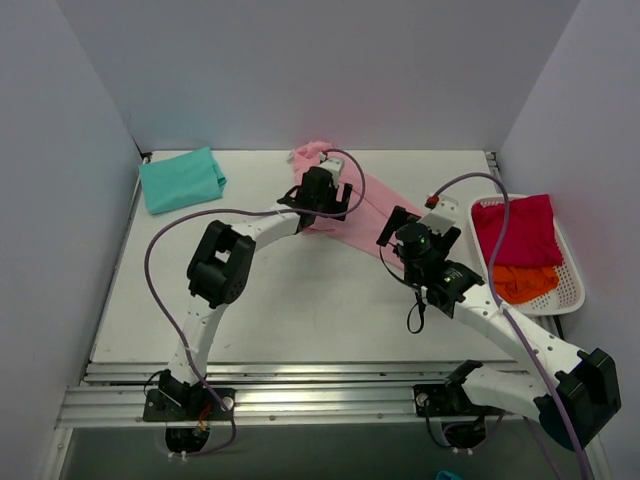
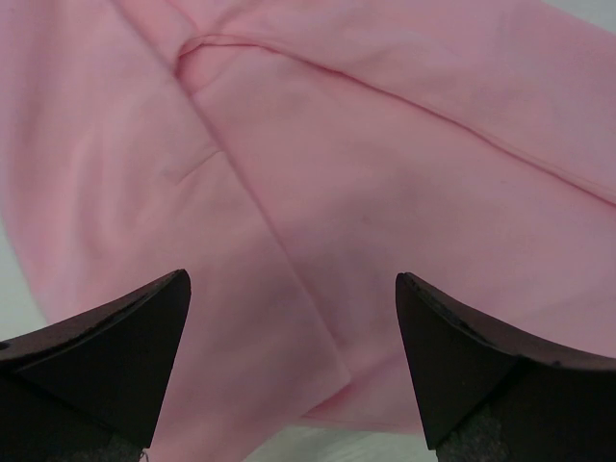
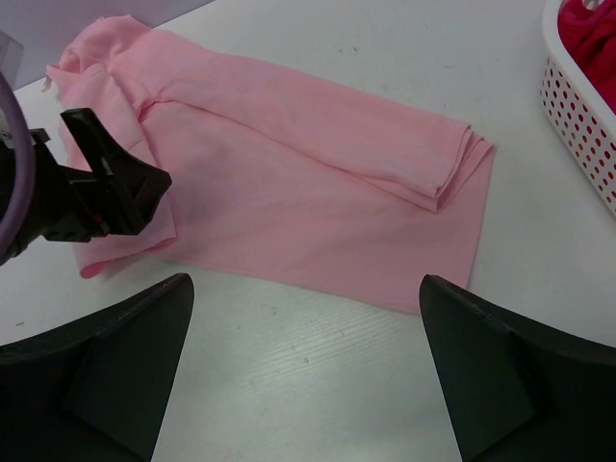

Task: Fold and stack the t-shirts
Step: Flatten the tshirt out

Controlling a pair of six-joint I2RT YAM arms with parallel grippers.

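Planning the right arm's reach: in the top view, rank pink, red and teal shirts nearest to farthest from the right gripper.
1. Pink shirt, beside the right gripper.
2. Red shirt, in the right-side basket.
3. Teal shirt, far left corner.

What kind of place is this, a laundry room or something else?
Likely a robot test cell: a white table enclosed by plain white wall panels, two white robot arms bolted to an aluminium rail.
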